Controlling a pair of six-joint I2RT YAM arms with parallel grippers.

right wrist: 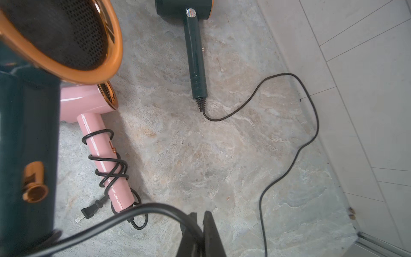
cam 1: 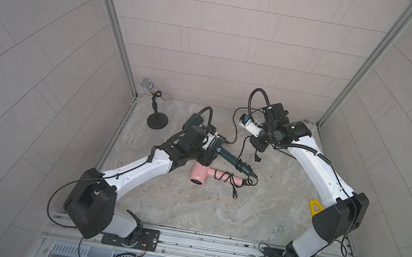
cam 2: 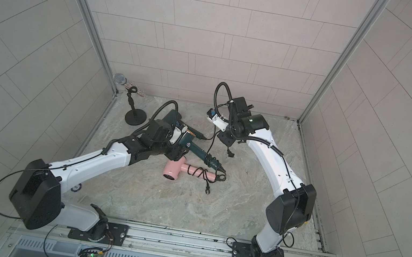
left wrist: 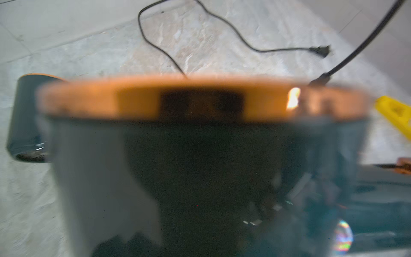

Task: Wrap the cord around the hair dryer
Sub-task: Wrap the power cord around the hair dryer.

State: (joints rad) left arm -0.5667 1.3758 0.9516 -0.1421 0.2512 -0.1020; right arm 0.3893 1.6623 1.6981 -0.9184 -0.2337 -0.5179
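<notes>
My left gripper (cam 1: 210,152) is shut on the body of a dark green hair dryer (cam 1: 228,157) with a copper rear ring (right wrist: 66,66), held just above the floor. The dryer fills the left wrist view (left wrist: 200,155) and hides the jaws there. Its handle points toward the middle, with a black loop of cord round it. From the handle the black cord (cam 1: 243,146) rises to my right gripper (cam 1: 256,143). That gripper (right wrist: 200,217) is shut on the cord (right wrist: 133,211) above the floor.
A pink hair dryer (cam 1: 198,174) with its cord wound round the handle lies just in front. A second dark green dryer (right wrist: 193,44) lies near the back wall, its loose cord (right wrist: 289,155) trailing over the floor. A microphone stand (cam 1: 157,121) is back left, a yellow object (cam 1: 315,206) right.
</notes>
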